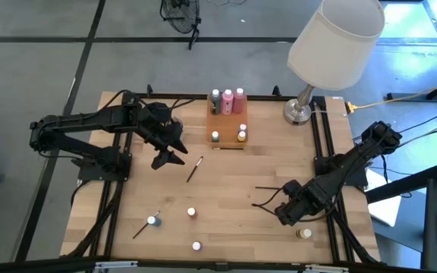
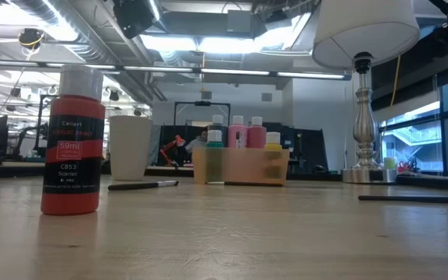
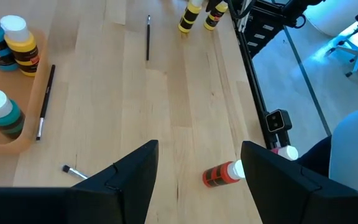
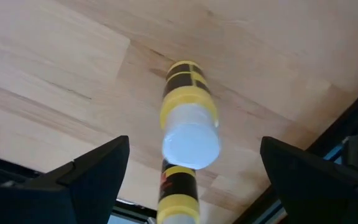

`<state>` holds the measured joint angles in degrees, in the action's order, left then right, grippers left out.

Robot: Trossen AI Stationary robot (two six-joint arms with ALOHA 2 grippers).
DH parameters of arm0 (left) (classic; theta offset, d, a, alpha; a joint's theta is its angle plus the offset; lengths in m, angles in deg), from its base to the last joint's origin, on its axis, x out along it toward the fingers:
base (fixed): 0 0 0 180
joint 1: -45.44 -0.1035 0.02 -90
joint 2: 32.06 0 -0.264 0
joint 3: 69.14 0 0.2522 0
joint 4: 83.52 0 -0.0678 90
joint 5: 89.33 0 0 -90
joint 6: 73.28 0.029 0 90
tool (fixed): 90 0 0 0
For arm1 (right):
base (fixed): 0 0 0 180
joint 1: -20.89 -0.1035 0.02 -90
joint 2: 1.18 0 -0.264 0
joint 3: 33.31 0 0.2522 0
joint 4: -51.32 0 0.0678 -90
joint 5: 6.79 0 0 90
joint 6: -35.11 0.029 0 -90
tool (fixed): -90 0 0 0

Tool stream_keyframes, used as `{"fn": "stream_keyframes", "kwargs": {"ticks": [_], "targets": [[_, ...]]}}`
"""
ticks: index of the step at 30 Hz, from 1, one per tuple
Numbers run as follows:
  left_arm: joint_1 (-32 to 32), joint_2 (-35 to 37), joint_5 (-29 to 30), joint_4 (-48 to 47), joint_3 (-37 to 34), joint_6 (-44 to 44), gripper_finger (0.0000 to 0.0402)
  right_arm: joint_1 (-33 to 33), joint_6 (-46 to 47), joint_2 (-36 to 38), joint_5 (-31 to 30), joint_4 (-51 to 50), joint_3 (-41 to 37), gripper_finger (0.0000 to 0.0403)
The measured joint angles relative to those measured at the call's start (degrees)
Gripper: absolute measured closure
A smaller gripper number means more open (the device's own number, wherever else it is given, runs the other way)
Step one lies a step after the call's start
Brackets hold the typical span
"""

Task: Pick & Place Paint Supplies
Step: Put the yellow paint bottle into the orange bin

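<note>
Right hand (image 4: 191, 174) spread, empty, above yellow pot (image 4: 190, 134); low view shows red bottle (image 2: 72, 140) in front.

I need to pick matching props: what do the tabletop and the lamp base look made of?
Tabletop: looks like pale wood planks with a matt finish; grain and board seams show. Lamp base: probably polished metal; it is silvery, turned and reflective.

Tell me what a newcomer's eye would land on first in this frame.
Probably the big white lamp at the table's far right corner, then the orange tray at the far edge holding upright paint bottles. Small paint pots and a brush lie scattered on the wooden table. The right claw hangs open directly over a yellow pot, while the left claw is open beside the tray.
</note>
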<state>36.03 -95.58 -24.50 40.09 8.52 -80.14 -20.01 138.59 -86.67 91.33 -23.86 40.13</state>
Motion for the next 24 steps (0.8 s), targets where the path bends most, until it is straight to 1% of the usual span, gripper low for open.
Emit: {"fn": "stream_keyframes", "kwargs": {"ticks": [10,20,24], "targets": [[0.00,0.00,0.00,0.02,0.00,-0.49,0.0176,0.02,0.07,0.00,0.02,1.45,0.00,0.0038],[0.00,0.00,0.00,0.03,0.00,-0.98,0.0176,0.02,0.33,0.00,-0.89,1.46,0.00,0.0083],[0.00,0.00,0.00,0.04,0.00,-1.40,0.0176,0.02,0.89,0.00,-3.32,1.46,0.00,0.0095]]}}
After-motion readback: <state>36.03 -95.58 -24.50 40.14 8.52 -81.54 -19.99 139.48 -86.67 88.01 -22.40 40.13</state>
